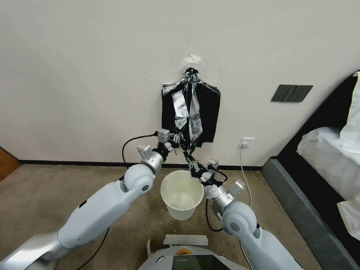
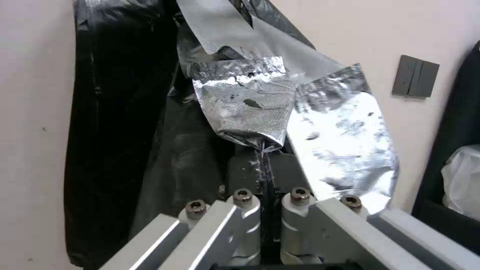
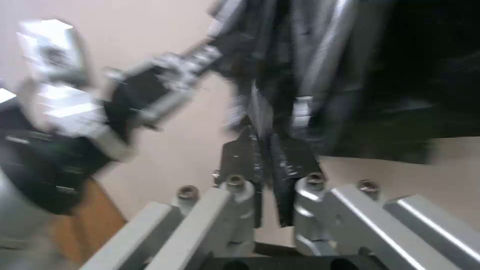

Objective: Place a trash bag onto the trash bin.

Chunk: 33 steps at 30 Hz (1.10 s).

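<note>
The left claw (image 1: 179, 139) is pinched closed on the lower edge of the trash bag (image 1: 189, 114); its wrist view shows a twisted tip of silvery film (image 2: 250, 112) nipped between the flat black fingers (image 2: 245, 172). Just below and beside it, the right claw (image 1: 190, 162) reaches up toward the same hanging tail of film; its fingers (image 3: 287, 165) stand nearly together with a strand of plastic running down to them, but whether they truly grip it I cannot tell. Above both claws the bag hangs from a wall hook (image 1: 191, 69), lying over the darker stack of bags (image 1: 208, 112) flat against the wall. Directly beneath the claws sits the trash bin (image 1: 182, 195) on the floor, open and unlined. The bag looks nearly weightless, limp and slippery, and it likely tears if tugged hard. The best hold is probably at the mouth edge, one claw on each side, so it can be spread wide enough for the rim.
</note>
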### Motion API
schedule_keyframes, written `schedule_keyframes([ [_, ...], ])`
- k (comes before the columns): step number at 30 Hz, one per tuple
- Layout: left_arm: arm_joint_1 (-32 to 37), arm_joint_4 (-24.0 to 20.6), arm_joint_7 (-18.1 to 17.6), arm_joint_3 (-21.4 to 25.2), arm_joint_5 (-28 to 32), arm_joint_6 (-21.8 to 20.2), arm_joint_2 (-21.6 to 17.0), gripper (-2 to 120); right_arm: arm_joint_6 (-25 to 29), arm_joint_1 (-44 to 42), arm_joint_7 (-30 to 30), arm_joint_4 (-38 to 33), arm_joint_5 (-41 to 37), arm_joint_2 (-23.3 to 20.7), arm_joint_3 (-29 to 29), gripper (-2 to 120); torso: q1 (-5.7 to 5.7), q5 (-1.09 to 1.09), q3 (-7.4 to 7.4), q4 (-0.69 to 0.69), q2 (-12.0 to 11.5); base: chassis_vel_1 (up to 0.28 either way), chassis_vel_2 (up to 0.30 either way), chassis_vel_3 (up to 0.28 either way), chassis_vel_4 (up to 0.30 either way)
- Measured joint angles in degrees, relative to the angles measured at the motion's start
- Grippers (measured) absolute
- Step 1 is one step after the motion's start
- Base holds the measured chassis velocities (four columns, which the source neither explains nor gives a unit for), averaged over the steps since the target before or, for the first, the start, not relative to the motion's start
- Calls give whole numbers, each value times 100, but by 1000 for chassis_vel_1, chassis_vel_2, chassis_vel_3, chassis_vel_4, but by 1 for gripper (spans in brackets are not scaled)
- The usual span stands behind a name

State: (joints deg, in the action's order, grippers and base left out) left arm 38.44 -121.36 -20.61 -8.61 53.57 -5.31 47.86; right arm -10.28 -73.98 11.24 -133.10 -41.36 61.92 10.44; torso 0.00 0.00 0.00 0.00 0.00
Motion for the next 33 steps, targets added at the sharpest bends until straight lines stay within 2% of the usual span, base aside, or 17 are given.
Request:
schedule_keyframes([
  [5, 137, -108, 1, 34, 0, 5, -20, 0, -166, 255, 408, -6, 688, -156, 67, 38, 0, 1, 0, -1, 0, 0, 0, 0, 0],
  [6, 137, -108, 1, 34, 0, 5, -20, 0, -166, 255, 408, -6, 688, -156, 67, 38, 0, 1, 0, -1, 0, 0, 0, 0, 0],
  [8, 185, -127, 1, 47, -5, 7, -16, 0, -212, 568, 428, 61, 749, -286, 11, 48, 0, 0, 0, 0, 0, 0, 0, 0, 0],
  [11, 197, -134, 1, 55, -5, 8, -15, 0, -230, 711, 419, 111, 782, -338, -48, 53, 0, 0, 0, 0, 0, 0, 0, 0, 0],
  [12, 210, -148, 1, 78, -5, 10, -22, 0, -267, 1070, 387, 253, 902, -461, -251, 61, 0, 0, 0, 1, 0, 0, 0, 0, 0],
  [13, 210, -148, 1, 78, -5, 10, -22, 0, -267, 1070, 387, 253, 902, -461, -251, 61, 0, 0, 0, 1, 0, 0, 0, 0, 0],
  [14, 209, -150, 0, 86, -3, 12, -37, 0, -282, 1319, 380, 408, 1043, -555, -450, 70, 0, 0, 0, 1, 0, 0, 0, 0, 0],
  [15, 209, -150, 0, 86, -3, 12, -37, 0, -282, 1319, 380, 408, 1043, -555, -450, 70, 0, 0, 0, 1, 0, 0, 0, 0, 0],
  [17, 186, -152, -1, 89, 15, 12, -56, 0, -320, 1720, 388, 685, 1301, -692, -793, 82, 0, 0, 0, 2, 0, 0, 0, 0, 0],
  [20, 150, -154, -1, 89, 39, 12, -53, 0, -408, 2047, 481, 943, 1565, -752, -1054, 88, 0, 1, 0, 1, 0, 0, 0, 0, 0],
  [21, 128, -154, -1, 86, 49, 12, -37, 0, -430, 2197, 534, 1066, 1694, -765, -1152, 83, 0, 0, 0, 1, 0, 0, 0, 0, 0],
  [24, 112, -153, -1, 80, 58, 12, -20, 0, -441, 2343, 604, 1169, 1780, -765, -1241, 78, 0, 1, 1, -1, -1, 0, 0, 0, 0],
  [25, 106, -150, -1, 76, 63, 12, 1, 0, -458, 2531, 755, 1268, 1833, -744, -1325, 69, 0, 0, 0, 0, 0, 0, 0, 0, 0],
  [27, 109, -149, 4, 73, 66, 12, 16, 0, -471, 2667, 893, 1342, 1856, -721, -1369, 61, 0, 0, 1, 1, 0, 0, 0, 0, 0],
  [30, 120, -146, 6, 73, 66, 12, 26, 0, -476, 2704, 967, 1367, 1863, -720, -1378, 56, 0, 0, 0, 0, 0, 0, 0, 0, 0],
  [32, 162, -139, 8, 73, 66, 12, 55, 0, -480, 2730, 1116, 1383, 1874, -716, -1377, 41, 0, 0, 1, 0, 0, 0, 0, 0, 0],
  [33, 162, -139, 8, 73, 66, 12, 55, 0, -480, 2730, 1116, 1383, 1874, -716, -1377, 41, 0, 0, 1, 0, 0, 0, 0, 0, 0],
])
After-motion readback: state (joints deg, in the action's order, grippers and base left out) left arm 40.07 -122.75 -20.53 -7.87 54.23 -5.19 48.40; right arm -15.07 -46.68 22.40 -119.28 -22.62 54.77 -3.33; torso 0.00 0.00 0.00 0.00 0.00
